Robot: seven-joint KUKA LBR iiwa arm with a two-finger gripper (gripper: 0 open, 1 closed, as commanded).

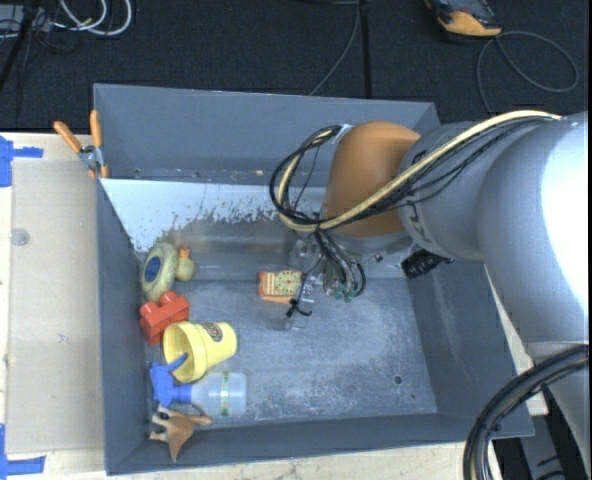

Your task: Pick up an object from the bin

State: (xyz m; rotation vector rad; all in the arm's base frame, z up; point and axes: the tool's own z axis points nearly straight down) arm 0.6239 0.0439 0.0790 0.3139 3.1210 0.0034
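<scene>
The gripper (301, 306) is being held right beside a small orange block (274, 286) in the bin (376, 368), likely for a grab; open or closed can't be told.

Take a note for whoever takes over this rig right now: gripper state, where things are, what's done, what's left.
Gripper: down in the middle of the bin; open or shut unclear, no hold seen.
Nearest thing: small orange box, just to its view-left.
Others: red block, yellow cup, blue toy and clear bottle, heaped along the view's left wall.
Done: nothing lifted out yet.
Left: grasp one thing and lift it clear.
</scene>
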